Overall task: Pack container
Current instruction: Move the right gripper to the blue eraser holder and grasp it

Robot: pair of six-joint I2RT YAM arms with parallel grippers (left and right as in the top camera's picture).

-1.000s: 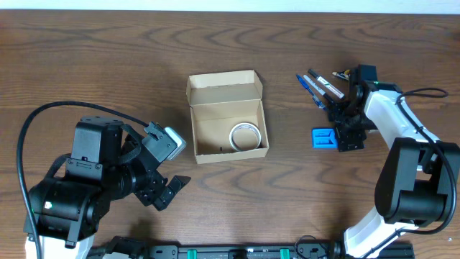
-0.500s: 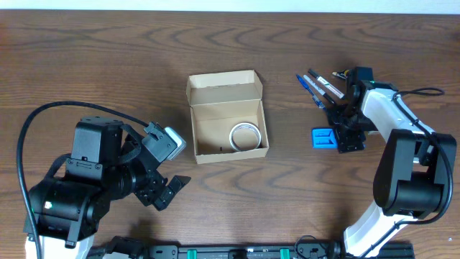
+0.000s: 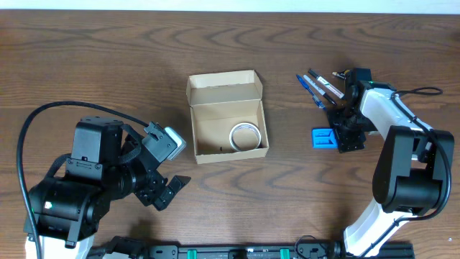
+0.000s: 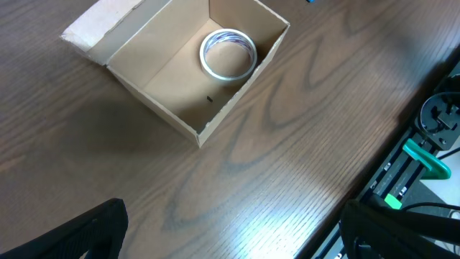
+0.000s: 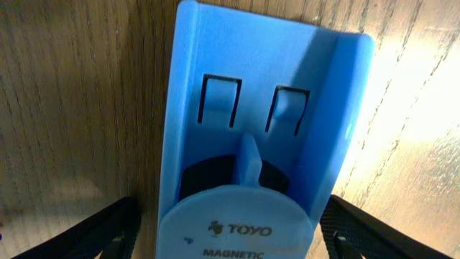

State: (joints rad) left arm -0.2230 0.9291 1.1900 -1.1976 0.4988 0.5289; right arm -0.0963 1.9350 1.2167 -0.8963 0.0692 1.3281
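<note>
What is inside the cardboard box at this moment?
One white tape roll lies flat on the floor of the container, toward its right side. The rest of the floor shows bare cardboard. Nothing covers the interior; the lid flap stands open.

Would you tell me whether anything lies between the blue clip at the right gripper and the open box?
Nothing visible does: bare table separates the blue clip from the container, whose top is open. A tape roll lies inside.
</note>
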